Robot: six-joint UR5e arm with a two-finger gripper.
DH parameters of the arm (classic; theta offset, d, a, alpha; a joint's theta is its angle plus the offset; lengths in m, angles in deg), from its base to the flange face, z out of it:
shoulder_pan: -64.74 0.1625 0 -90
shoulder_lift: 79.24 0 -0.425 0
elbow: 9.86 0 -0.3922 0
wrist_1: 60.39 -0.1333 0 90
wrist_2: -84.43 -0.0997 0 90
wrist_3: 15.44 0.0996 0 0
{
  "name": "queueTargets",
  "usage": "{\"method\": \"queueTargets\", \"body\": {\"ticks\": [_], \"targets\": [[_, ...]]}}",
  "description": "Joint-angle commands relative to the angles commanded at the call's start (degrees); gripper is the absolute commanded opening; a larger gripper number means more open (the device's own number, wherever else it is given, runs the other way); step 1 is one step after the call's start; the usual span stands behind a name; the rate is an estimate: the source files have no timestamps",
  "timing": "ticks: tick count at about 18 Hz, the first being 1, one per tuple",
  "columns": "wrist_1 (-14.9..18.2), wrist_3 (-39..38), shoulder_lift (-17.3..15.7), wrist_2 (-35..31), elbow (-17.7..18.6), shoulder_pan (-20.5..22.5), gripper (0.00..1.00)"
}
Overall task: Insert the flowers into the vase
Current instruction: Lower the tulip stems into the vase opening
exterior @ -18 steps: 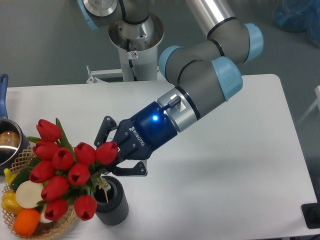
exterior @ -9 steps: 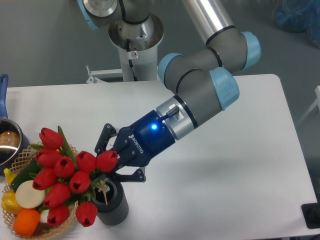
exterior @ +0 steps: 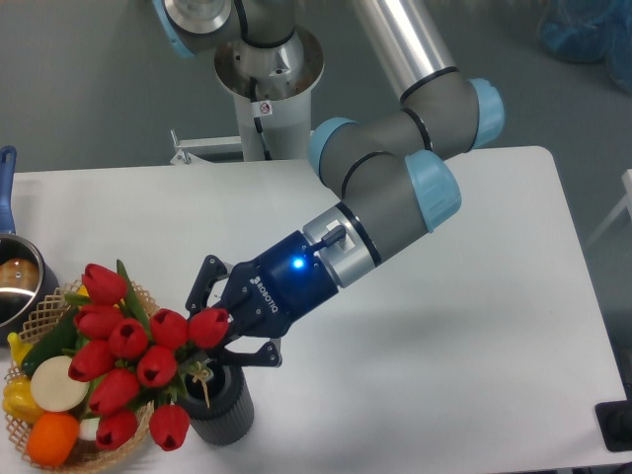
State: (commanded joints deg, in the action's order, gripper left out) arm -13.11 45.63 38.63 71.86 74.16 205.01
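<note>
The flowers (exterior: 126, 363) are a tied bunch of red tulips with green leaves at the lower left, leaning left over the basket. Their stems run down to the right into the mouth of the vase (exterior: 223, 410), a short dark grey ribbed cylinder near the table's front edge. My gripper (exterior: 209, 334) sits just above the vase, shut on the flowers at the stems. A red bud hides its fingertips.
A wicker basket (exterior: 141, 296) of vegetables sits at the lower left, under the tulip heads. A steel pot (exterior: 14, 284) with a blue handle stands at the left edge. The robot base (exterior: 267, 69) rises behind the table.
My gripper has come down and slightly left with the bunch. The tulips sit lower and the stems now reach down into the vase's hole.
</note>
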Motion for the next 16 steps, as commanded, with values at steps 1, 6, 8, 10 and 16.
{"method": "queueTargets", "body": {"ticks": [1, 6, 8, 10, 16], "targets": [[0.0, 0.88, -0.09, 0.0, 0.88, 0.0, 0.15], [0.0, 2.91, 0.09, -0.26, 2.38, 0.0, 0.15], [0.0, 3.43, 0.26, -0.7, 2.73, 0.0, 0.15], [0.0, 4.48, 0.35, -0.79, 3.43, -0.09, 0.15], [0.0, 5.28, 1.93, -0.79, 3.79, -0.09, 0.15]]}}
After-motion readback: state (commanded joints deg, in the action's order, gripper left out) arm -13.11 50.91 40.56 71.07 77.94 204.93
